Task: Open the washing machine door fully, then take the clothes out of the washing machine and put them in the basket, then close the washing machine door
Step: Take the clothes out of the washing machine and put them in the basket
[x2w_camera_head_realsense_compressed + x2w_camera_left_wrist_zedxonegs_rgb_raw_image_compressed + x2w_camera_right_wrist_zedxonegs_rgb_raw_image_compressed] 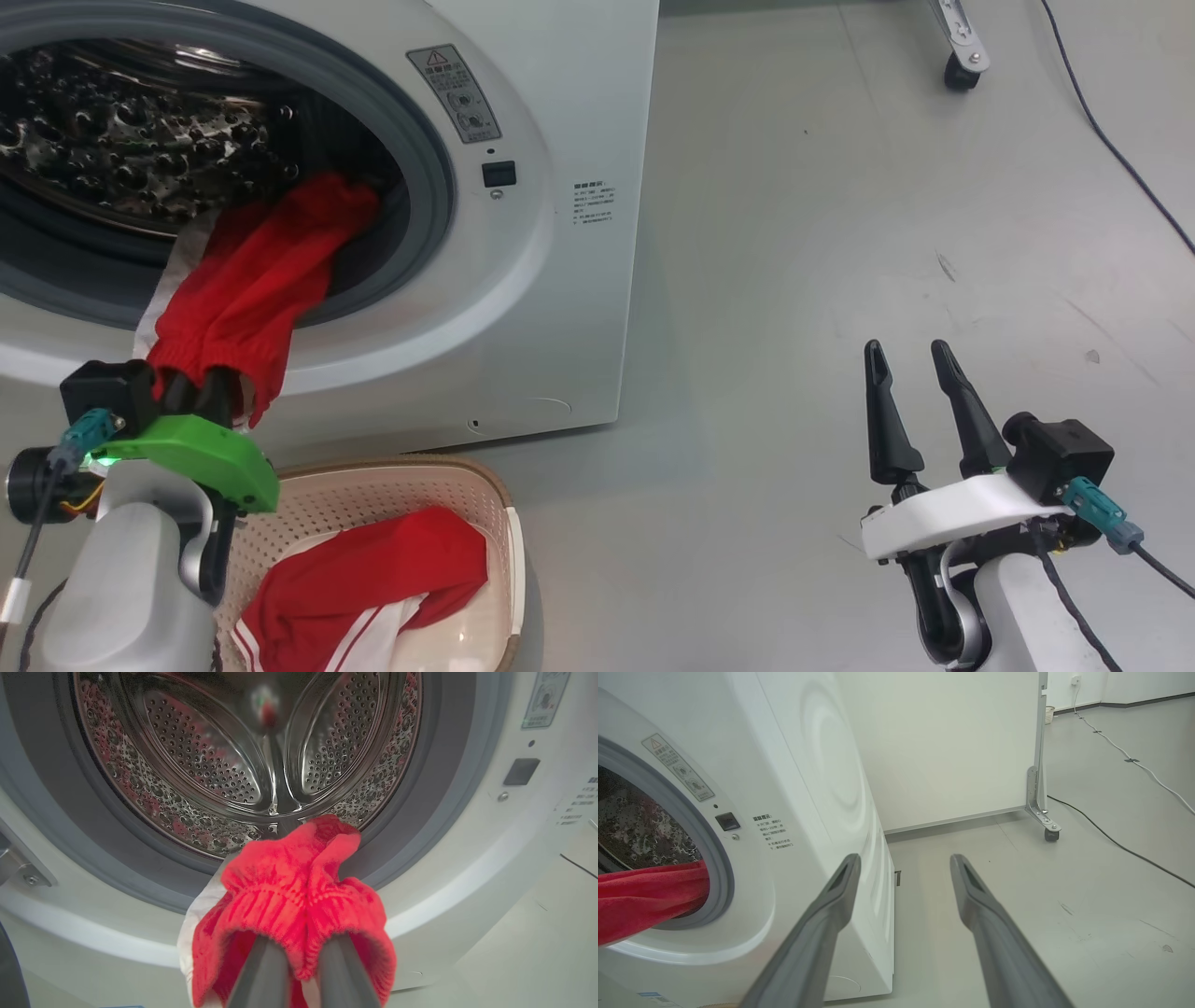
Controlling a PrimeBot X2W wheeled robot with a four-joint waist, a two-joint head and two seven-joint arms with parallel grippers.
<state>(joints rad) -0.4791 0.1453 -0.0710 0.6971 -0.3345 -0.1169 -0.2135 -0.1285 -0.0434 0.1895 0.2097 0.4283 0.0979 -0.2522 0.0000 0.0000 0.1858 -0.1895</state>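
We are seeing the left gripper (199,390) pinching nearly shut on the elastic hem of a red garment (252,280). In the left wrist view its fingers (261,975) are disappearing into the bunched fabric. The garment is hanging out of the washing machine (560,140). Its far end is lying inside at the lower right of the steel drum (210,765), and its middle is draping over the grey rubber ring (425,159) and the white front panel. A white stripe is running down its left edge. The gripped end is sitting just above the basket (511,560), which is standing on the floor (840,233) close in front of the machine. A second red garment (373,579) with white stripes is lying inside the basket. The right gripper (906,350) is hovering well apart to the right over the floor, jaws spread wide, holding nothing. A black cable (1120,159) is running across the floor at far right.
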